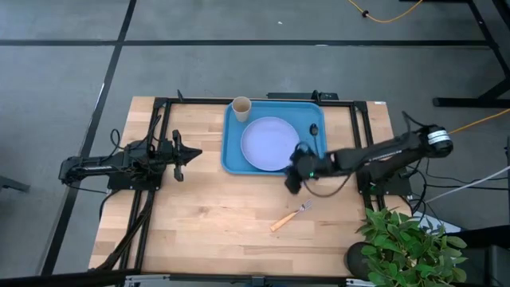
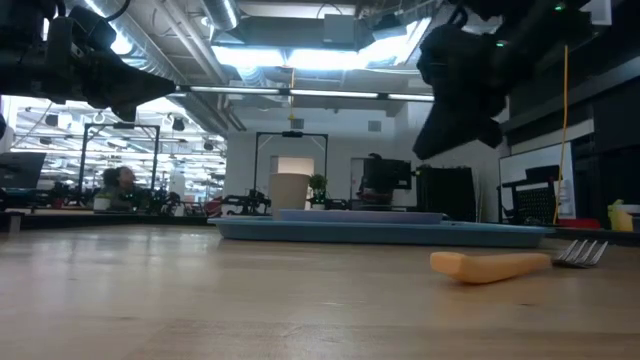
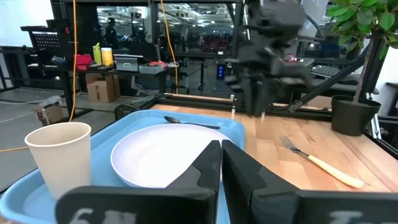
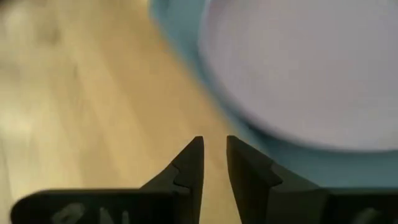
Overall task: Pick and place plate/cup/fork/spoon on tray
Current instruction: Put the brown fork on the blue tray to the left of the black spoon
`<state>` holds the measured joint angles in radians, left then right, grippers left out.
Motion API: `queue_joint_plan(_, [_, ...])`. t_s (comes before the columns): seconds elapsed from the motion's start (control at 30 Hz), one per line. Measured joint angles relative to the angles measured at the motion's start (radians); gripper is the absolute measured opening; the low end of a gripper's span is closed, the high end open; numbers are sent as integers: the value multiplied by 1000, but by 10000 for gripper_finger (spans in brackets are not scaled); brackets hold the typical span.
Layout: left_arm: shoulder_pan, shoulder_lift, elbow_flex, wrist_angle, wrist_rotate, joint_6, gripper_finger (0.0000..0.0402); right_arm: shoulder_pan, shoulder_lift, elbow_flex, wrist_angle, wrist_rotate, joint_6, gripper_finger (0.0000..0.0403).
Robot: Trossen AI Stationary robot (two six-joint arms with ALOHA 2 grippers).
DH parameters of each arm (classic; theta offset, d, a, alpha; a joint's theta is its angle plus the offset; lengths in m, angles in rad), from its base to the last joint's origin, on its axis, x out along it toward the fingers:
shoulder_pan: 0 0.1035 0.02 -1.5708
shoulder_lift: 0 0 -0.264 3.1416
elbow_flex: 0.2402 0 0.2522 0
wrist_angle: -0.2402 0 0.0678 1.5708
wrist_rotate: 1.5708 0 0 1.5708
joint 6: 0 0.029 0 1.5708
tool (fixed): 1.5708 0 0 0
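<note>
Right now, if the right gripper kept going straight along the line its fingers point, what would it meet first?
Probably the tray: the right gripper points past bare wood at the blue rim, with the plate just behind. The view is blurred, so depth is unclear.

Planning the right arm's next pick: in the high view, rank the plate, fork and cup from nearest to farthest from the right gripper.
From the right gripper:
1. plate, on the tray, beside the gripper
2. fork, on bare table off the tray
3. cup, tray's far corner

Bright blue rectangular tray (image 1: 231, 159) holds round lavender plate (image 1: 269, 143); tan paper cup (image 1: 241, 108) at plate's 11 o'clock, dark spoon (image 1: 315, 133) at 3; orange-handled fork (image 1: 288, 217) on table at 6.
</note>
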<state>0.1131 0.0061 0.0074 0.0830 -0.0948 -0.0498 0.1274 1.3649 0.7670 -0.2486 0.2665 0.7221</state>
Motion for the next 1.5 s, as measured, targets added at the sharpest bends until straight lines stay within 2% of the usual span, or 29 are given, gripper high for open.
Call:
queue_joint_plan(0.17, [0,0,0,0,0,0,19,115,95,0,17,-64,5,70])
queue_joint_plan(0.4, [0,0,0,0,0,0,29,152,250,0,205,-180,-12,66])
queue_joint_plan(0.6, [0,0,0,0,0,0,31,198,296,-1,169,-292,59,65])
queue_joint_plan(0.87, [0,0,0,0,0,0,20,328,205,0,11,-183,186,65])
queue_joint_plan(1.07, [0,0,0,0,0,0,12,384,205,-1,-149,-181,395,65])
queue_joint_plan(1.2, [0,0,0,0,0,0,7,402,199,0,-220,-186,479,65])
queue_joint_plan(1.5, [0,0,0,0,0,0,4,407,199,0,-333,-184,530,65])
